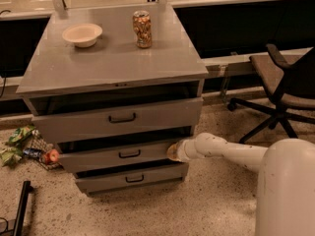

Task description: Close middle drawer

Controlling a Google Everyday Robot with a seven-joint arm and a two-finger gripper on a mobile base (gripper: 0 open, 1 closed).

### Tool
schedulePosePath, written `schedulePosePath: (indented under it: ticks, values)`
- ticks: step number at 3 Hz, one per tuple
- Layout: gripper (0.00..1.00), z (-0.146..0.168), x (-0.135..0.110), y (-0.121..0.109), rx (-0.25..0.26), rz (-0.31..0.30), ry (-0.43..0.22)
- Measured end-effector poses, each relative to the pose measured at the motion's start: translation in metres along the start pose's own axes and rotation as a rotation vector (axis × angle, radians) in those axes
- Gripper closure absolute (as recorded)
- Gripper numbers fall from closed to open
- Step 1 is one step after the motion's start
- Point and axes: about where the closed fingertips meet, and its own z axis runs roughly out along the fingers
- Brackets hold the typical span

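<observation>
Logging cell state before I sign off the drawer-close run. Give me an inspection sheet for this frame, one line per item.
Surface: grey cabinet top holds a cream bowl and a patterned can, standing apart.
Job's things: middle drawer partly open, dark gap above its front; not yet shut.
Clutter: green wrappers and a small red round thing on the floor left of the cabinet.
Pincer: single pincer at the right end of the middle drawer's front, arm reaching in from the right.
Cables: thin black cable at the far left edge.
Surroundings: top drawer also partly open; bottom drawer beneath; black office chair on the right.
</observation>
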Motion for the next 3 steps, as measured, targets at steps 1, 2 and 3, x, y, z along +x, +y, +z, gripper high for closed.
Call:
schedulePosePath:
  ticks: [1,2,3]
  values:
    - [1.0,-0.011,-0.009,0.018,-0.022,0.052,-0.053]
    - [1.0,-0.042,-0.025,0.037,-0.046,0.147,-0.113]
    - [1.0,-0.099,-0.043,0.056,-0.02,0.264,-0.158]
